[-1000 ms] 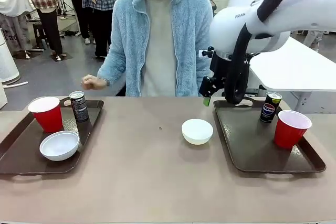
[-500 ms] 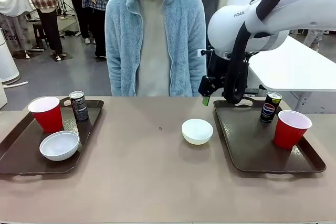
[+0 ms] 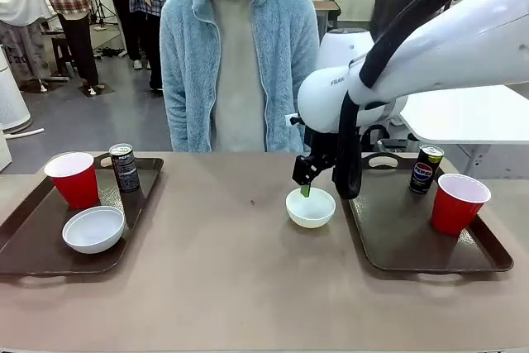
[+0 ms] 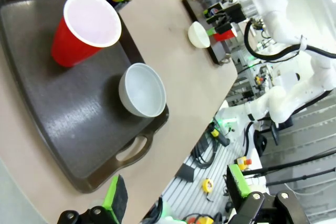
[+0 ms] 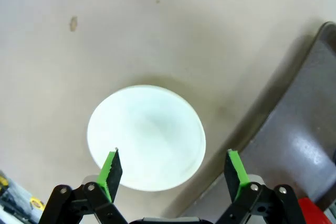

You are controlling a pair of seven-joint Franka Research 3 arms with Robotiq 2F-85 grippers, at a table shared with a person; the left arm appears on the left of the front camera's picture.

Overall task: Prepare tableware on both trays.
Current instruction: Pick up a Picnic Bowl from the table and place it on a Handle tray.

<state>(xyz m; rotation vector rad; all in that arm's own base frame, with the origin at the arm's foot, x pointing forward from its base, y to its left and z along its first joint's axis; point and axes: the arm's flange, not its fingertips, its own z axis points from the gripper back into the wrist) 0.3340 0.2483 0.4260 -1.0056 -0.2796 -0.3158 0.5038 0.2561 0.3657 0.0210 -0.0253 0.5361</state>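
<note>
Comparing with a second ago, I see my right arm has swung in from over the right tray's far rim to hang above the loose white bowl (image 3: 311, 207), and the person across the tabletop (image 3: 240, 287) has drawn the outstretched hand back and now stands upright. I read that as the handover of work to me: the right claw (image 3: 304, 191) is lined up for a pick, jaws spread wide and holding nothing. In the right wrist view the bowl (image 5: 146, 137) sits almost centred between the green pads (image 5: 111, 167), one pad over its near-left rim and the other just outside its right edge, so I judge a small shift may be needed before I close.

That bowl is the one piece still off a tray. It rests upright on the bare tabletop just beside the right tray (image 3: 397, 229), close to the tray's left rim but not on it. It is small, round, plain white, smooth and empty, with a thin lip that should take a pinch.

The right tray already carries a dark can (image 3: 426, 169) at its far side and a red cup (image 3: 458, 202) toward its right. The left tray (image 3: 33, 241) looks complete: red cup (image 3: 74, 178), can (image 3: 124, 166) and white bowl (image 3: 94, 229) all inside its rim. My left claw (image 4: 173, 195) hangs released well off that tray, gripping nothing.
</note>
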